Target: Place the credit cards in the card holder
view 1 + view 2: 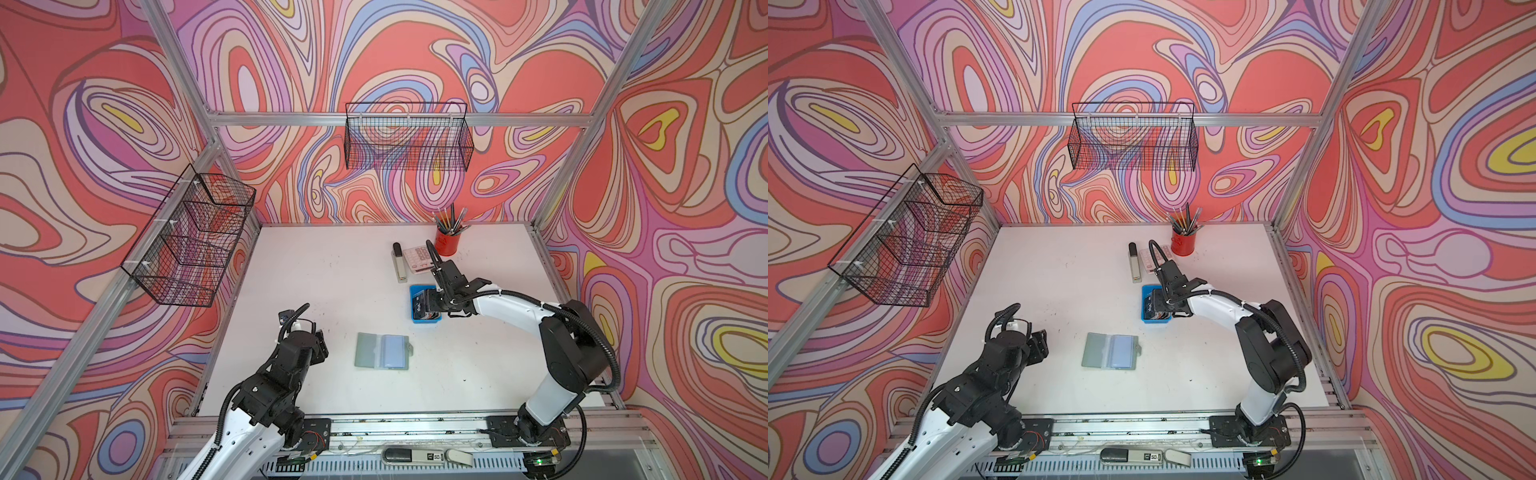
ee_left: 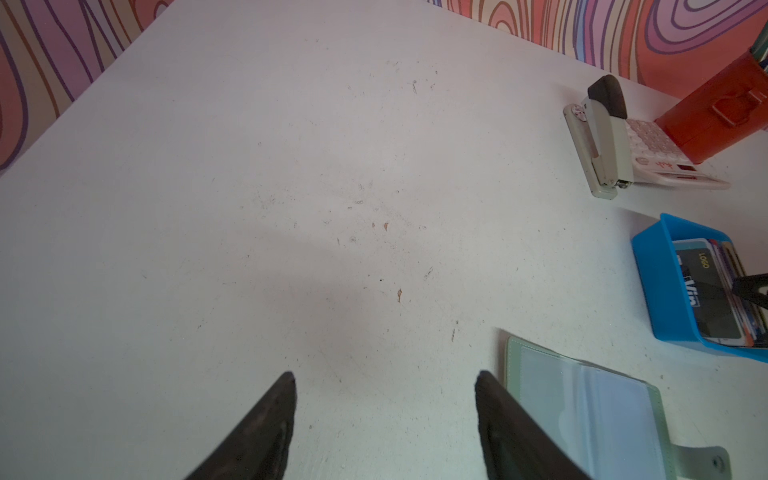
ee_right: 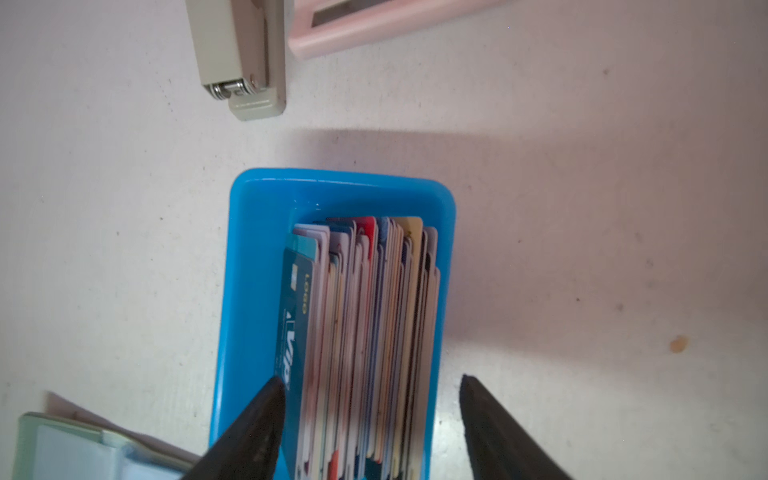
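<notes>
Holder (image 1: 382, 351): lies open at tray's 7 o'clock.
Tray (image 3: 266, 191): packed with upright cards (image 3: 365, 311).
Right gripper (image 3: 372, 379): jaws spread, straddling the stack.
Left gripper (image 2: 384, 376): spread, empty, at holder's 9 o'clock.
Risk: the wide bite could lift several cards or catch the tray wall.

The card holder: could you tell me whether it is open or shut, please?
Open: the card holder lies spread flat on the table, clear sleeves up, snap tab unfastened.

White surface (image 1: 324, 291) is carrying five items. Card holder (image 1: 382, 351) is lying open and flat, front centre. Blue tray (image 1: 412, 303) is sitting behind it, rightward. Stapler (image 1: 400, 264) and calculator (image 1: 417, 259) are lying side by side further back. Red cup (image 1: 446, 243) is standing near the back edge.
</notes>
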